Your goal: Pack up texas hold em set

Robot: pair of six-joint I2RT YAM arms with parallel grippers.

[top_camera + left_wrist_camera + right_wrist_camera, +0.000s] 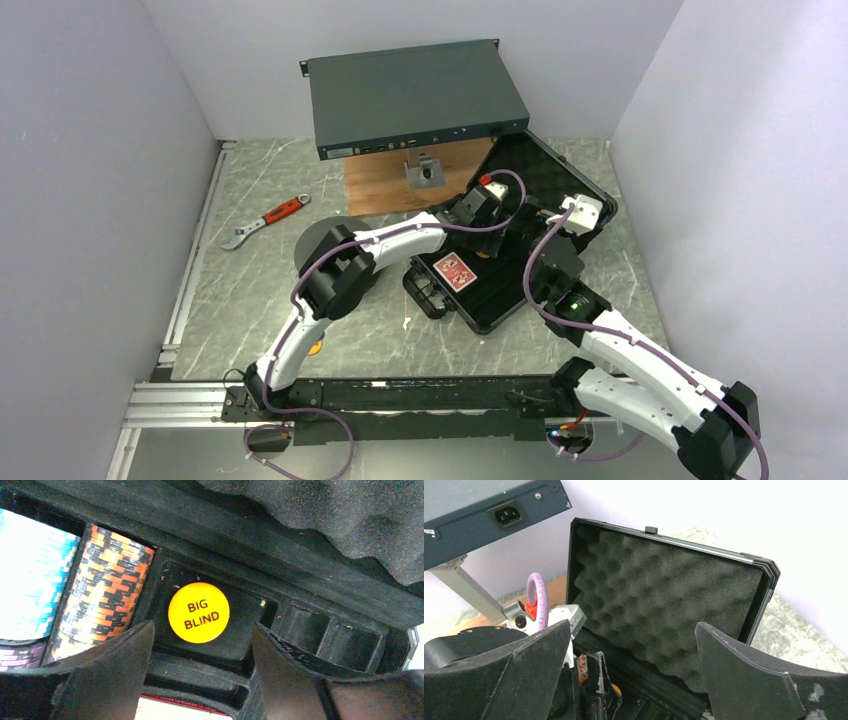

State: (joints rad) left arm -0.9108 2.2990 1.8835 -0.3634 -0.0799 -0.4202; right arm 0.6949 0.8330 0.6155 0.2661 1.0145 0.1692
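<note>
Overhead: a marbled grey counter sat between pale walls, carrying everything below.
Case: black plastic, it lay open right of centre on the counter, with its lid propped up toward the back wall.
Foam lining: dark egg-crate foam covered the inside of the lid.
Card deck: red-backed, it lay face down in the near-left part of the case.
Yellow disc: round and printed BIG BLIND in black, it lay flat in a square recess of the case's tray.
Orange stack: orange-and-black striped chips lay on edge in a trough just left of the disc's recess.
Blue stack: pale blue chips lay on edge in the next trough to the left.
Purple stack: only a corner of it showed, below the blue chips.
Left claw: it hung over the disc's recess with its fingers apart, the disc visible between them and clear of both; it gripped nothing.
Right claw: spread wide and holding nothing, it faced the foam lining.
Metal box: flat and teal-grey, it stood raised behind the case, above a wooden board.
Wrench: red-handled, it lay on the counter well to the left of the case.
</note>
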